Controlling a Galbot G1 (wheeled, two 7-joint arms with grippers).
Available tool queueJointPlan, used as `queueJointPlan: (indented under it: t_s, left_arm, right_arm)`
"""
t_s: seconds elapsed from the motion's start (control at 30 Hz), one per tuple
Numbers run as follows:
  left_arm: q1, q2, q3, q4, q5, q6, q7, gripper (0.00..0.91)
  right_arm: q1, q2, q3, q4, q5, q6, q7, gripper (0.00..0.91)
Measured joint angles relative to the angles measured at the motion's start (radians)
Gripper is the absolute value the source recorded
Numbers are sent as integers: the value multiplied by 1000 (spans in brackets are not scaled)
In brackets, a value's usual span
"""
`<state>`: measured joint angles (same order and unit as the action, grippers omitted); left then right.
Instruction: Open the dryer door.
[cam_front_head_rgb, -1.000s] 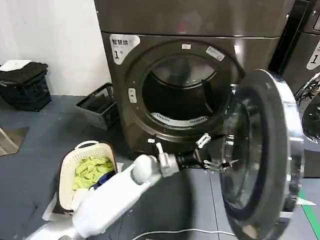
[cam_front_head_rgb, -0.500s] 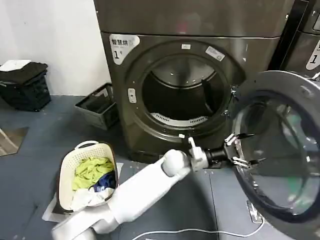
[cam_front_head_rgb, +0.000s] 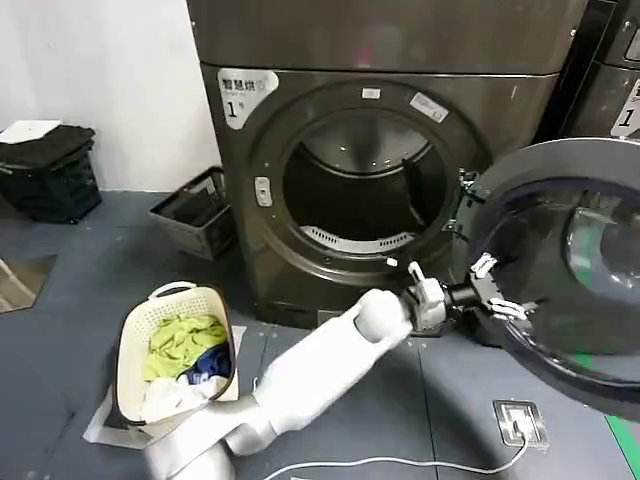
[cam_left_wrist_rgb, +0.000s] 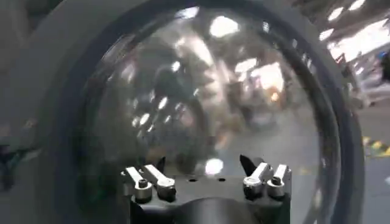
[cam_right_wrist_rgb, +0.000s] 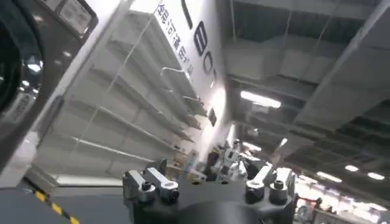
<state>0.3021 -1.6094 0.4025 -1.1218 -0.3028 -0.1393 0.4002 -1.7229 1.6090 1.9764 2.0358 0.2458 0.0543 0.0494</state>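
The left gripper (cam_front_head_rgb: 500, 293) is reaching, jaws spread, against the open door (cam_front_head_rgb: 570, 270). The dryer (cam_front_head_rgb: 380, 130) behind it is showing a "1" label (cam_front_head_rgb: 246, 93).

dryer door (cam_front_head_rgb: 580, 270) swung wider, left pincer (cam_front_head_rgb: 500, 293) pushed farther right

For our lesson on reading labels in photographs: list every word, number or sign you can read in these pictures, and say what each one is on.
"1" with a line of Chinese characters too small to read surely: white label at the dryer's upper corner.
"1": white label on the neighbouring machine.
Small stickers above the drum opening: unreadable.
Large wall lettering, right wrist view: Chinese characters and letters, not legible.
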Motion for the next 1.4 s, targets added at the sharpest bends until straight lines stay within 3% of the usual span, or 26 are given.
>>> queueJointPlan:
  t_s: [0.33,0.77,0.97,1.4]
  left_arm:
    - [7,0,-22,14,-11,42,-8,907]
    - [85,15,-3,-203,-44,119,-3,907]
    - [125,218,13,-380,-64,124,-8,907]
    - [236,682,-27,-681,-21,5,8,907]
  right_arm:
    - [8,0,-8,-7,-12,-4,-4,907]
    - [29,0,-46,-35,-52,-17,-9,907]
    - [33,0,-68,-50,-67,-18,-11,907]
    - [45,0,-124,-62,-90,-7,-22,907]
